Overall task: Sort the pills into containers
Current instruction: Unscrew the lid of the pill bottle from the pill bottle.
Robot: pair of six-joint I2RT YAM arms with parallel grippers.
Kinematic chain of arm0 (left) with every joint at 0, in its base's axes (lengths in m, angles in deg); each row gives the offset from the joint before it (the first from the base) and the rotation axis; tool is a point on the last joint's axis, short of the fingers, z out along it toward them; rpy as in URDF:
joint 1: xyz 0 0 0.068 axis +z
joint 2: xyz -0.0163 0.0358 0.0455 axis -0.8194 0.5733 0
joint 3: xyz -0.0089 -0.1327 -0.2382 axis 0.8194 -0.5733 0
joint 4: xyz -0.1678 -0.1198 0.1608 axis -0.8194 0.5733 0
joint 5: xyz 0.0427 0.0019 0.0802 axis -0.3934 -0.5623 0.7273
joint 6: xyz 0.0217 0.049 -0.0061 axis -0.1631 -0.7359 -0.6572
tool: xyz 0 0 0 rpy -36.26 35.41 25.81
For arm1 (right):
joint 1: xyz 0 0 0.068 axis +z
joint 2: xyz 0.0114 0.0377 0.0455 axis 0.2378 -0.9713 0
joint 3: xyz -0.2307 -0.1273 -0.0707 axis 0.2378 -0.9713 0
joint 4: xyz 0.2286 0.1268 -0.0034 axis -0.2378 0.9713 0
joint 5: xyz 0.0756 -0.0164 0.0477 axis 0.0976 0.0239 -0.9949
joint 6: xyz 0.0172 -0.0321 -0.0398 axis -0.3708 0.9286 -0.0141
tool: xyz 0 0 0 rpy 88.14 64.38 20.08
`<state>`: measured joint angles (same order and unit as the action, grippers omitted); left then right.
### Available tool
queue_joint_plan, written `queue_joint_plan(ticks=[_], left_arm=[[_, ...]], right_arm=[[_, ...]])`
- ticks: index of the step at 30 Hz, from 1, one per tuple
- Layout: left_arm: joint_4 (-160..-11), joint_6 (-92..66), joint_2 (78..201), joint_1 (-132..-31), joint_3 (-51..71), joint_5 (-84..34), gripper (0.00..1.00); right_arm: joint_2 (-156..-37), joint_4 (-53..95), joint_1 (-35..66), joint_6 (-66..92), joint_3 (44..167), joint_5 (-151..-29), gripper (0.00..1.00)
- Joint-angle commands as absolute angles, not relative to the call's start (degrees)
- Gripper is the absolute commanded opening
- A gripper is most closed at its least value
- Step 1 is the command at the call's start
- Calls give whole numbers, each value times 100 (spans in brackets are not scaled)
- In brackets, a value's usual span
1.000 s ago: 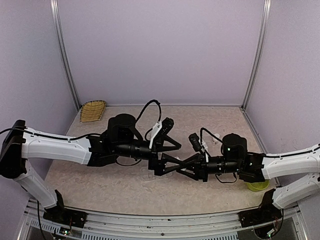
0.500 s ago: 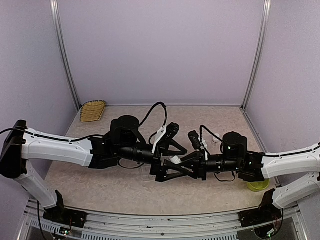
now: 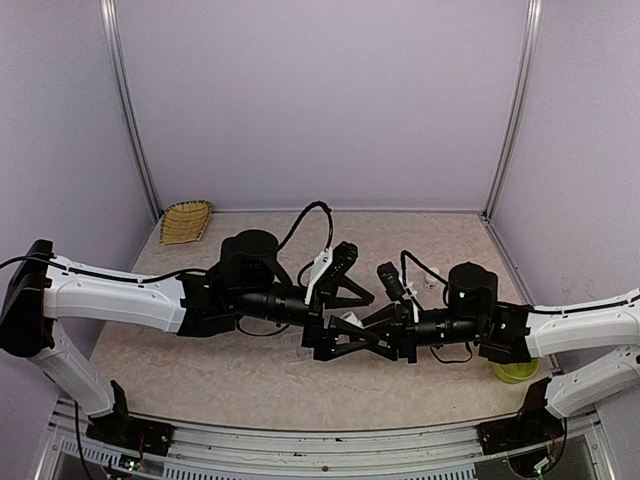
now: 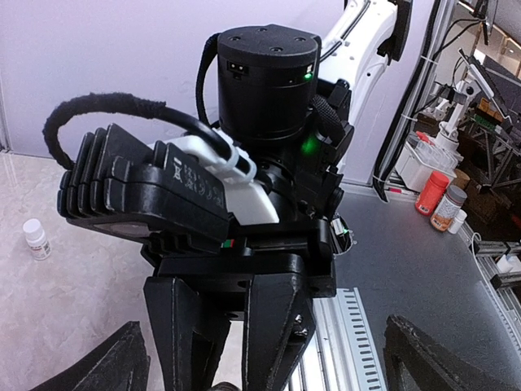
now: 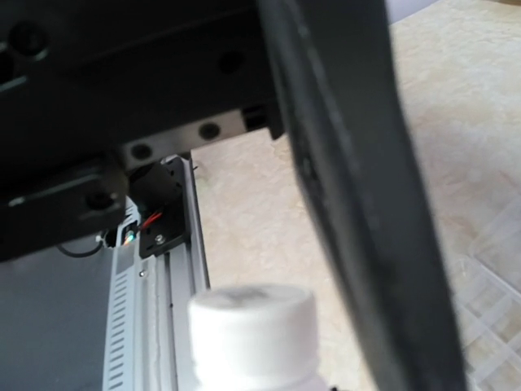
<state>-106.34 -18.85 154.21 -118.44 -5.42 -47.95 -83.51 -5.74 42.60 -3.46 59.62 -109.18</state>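
Observation:
My right gripper is shut on a small white bottle, whose cap fills the bottom middle of the right wrist view. My left gripper faces it with its jaws wide open, its two fingers standing on either side of the right gripper's fingers. One left finger crosses the right wrist view as a dark diagonal bar. A corner of the clear organizer box with the containers lies on the table below. No pills show in any view.
A second small white bottle stands on the table beyond the grippers. A yellow-green bowl sits by the right arm at the front right. A woven basket lies in the back left corner.
The left arm has moved only slightly rightward toward the right gripper, and its open jaws still straddle the right gripper's fingers and bottle. The right gripper has barely shifted.

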Motion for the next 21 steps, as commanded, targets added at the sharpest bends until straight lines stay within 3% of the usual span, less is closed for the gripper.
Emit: queue_joint_plan(ticks=[1, 21], left_arm=[[-10581, -1926, 15480, -11830, -506, -4780, 98], [-10565, -2065, 15244, -11829, -748, -4682, 95]], right_arm=[[-8352, -785, 4302, -290, 6021, -11033, 32], [-7884, -366, 4063, -438, 5760, -9794, 33]])
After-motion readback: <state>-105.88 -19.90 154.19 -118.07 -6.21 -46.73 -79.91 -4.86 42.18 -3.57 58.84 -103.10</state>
